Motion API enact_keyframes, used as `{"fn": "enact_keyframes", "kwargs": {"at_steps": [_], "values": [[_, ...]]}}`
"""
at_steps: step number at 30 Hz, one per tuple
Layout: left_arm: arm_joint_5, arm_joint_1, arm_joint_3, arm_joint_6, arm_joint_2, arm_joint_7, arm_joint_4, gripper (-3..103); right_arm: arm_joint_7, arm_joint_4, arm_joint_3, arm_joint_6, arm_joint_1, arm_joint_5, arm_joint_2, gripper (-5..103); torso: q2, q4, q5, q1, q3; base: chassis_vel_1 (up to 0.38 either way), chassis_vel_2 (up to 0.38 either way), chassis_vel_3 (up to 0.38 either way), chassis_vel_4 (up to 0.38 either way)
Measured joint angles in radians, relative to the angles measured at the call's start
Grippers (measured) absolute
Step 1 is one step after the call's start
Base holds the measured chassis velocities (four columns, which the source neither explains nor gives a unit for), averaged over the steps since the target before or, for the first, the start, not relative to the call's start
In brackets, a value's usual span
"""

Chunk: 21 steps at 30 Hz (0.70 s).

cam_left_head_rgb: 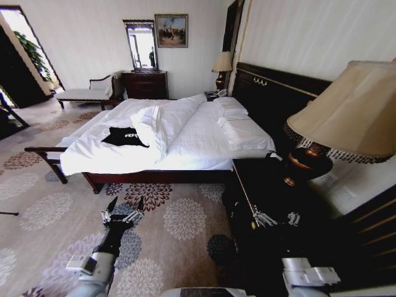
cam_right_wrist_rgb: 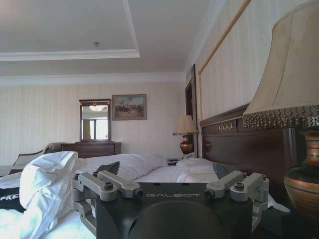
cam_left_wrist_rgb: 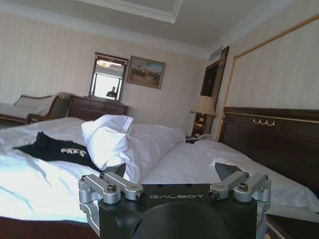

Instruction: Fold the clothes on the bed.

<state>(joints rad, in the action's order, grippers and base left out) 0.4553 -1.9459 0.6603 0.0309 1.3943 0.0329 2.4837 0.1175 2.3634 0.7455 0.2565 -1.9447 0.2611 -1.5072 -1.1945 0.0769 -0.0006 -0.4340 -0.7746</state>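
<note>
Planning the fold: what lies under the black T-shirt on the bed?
The black T-shirt lies on the bed's white duvet, beside a bunched fold. Whatever is directly beneath the shirt is covered.

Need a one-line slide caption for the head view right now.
Both open grippers, left and right, held short of the bed where the black T-shirt lies unfolded.

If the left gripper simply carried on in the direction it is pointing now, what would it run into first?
Probably the bed: the open left gripper hangs over the carpet, pointing at its near side. Its wrist view looks just over the edge at the bunched white duvet, with the black T-shirt off to one side. Depth is hard to judge.
</note>
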Motion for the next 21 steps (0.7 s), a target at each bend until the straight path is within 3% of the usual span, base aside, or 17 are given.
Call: {"fn": "enact_keyframes", "kwargs": {"at_steps": [6, 10, 13, 21], "values": [[-0.008, 0.008, 0.012, 0.003, 0.000, 0.008, -0.015, 100, -0.001, 0.015, 0.011, 0.001, -0.007, 0.012, 0.014, 100, 0.000, 0.0000, -0.0002, 0.000, 0.000, 0.000, 0.000, 0.000, 0.000], [-0.079, 0.018, 0.021, -0.002, 0.001, 0.008, -0.013, 100, -0.024, 0.013, 0.016, -0.003, -0.009, 0.015, 0.025, 100, 0.000, -0.0001, -0.0001, 0.000, 0.000, 0.000, 0.000, 0.000, 0.000], [-0.178, 0.026, 0.039, -0.042, 0.002, 0.007, -0.022, 100, -0.025, 0.008, 0.030, -0.003, -0.009, -0.020, 0.028, 100, 0.000, 0.0000, -0.0002, 0.000, 0.000, 0.000, 0.000, 0.000, 0.000], [-0.146, 0.014, 0.030, -0.047, 0.006, 0.005, -0.019, 100, -0.025, 0.009, 0.017, -0.038, -0.018, -0.028, 0.026, 100, 0.000, -0.0001, -0.0001, 0.000, 0.000, 0.000, 0.000, 0.000, 0.000]]}}
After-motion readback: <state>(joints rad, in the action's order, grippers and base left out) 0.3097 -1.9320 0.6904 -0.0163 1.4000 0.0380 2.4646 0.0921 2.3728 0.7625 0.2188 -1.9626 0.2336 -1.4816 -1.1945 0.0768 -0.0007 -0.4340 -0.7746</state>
